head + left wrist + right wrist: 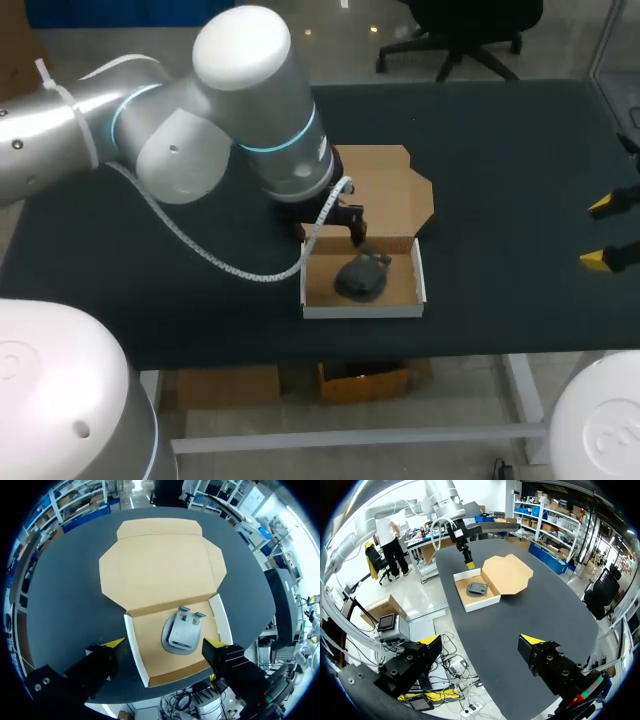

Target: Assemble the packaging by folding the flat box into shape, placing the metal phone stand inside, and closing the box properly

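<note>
Stand (183, 632) lies in box (143, 652); left wrist view alone shows left hand (165, 642) spread.

Dark matte tabletop (500, 150), rectangular and evenly lit, without strong shadows. A pale metal frame (516, 385) supports the tabletop from beneath its near edge.

At the frame's centre the box (385, 195) is showing matt brown cardboard inside and smooth white outer walls. The phone stand (362, 276) is giving off a dull grey metallic sheen. The desk (500, 180) is looking dark and matt, while the left arm (245, 100), upper left, is gleaming glossy white and silver.
</note>
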Controlling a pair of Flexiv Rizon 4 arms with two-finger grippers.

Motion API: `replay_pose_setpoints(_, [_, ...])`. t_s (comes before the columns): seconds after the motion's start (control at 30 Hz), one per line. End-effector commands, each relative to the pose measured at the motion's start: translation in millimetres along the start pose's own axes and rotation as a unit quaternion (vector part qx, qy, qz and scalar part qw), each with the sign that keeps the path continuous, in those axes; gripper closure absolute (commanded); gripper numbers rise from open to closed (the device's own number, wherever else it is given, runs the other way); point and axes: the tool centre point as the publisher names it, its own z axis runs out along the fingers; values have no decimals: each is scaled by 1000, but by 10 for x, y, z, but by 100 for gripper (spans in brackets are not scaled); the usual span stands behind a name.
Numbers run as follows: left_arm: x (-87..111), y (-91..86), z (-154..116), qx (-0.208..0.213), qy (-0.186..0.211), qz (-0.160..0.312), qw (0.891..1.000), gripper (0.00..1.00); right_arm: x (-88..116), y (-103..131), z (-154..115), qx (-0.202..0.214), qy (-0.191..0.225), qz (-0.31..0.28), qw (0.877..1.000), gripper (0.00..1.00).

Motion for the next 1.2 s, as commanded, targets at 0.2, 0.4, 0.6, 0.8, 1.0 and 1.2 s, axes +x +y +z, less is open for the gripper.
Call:
replay_pose_setpoints(0.2, [-51, 45, -18, 5, 30, 1, 1000, 0, 6, 2, -12, 0, 1, 0, 1000, 0])
replay_pose_setpoints(0.4, [-51, 45, -18, 5, 30, 1, 1000, 0, 6, 2, -12, 0, 1, 0, 1000, 0])
replay_pose_setpoints(0.6, [-51, 45, -18, 5, 30, 1, 1000, 0, 6, 2, -12, 0, 1, 0, 1000, 0])
replay_pose_setpoints(0.8, [-51, 45, -18, 5, 30, 1, 1000, 0, 6, 2, -12, 0, 1, 0, 1000, 0])
replay_pose_setpoints(1.0, [-136, -8, -57, 15, 43, 9, 999, 0, 6, 2, -12, 0, 1, 0, 1000, 0])
replay_pose_setpoints(1.2, [-284, -97, -97, 23, 55, 18, 998, 0, 6, 2, -12, 0, 1, 0, 1000, 0])
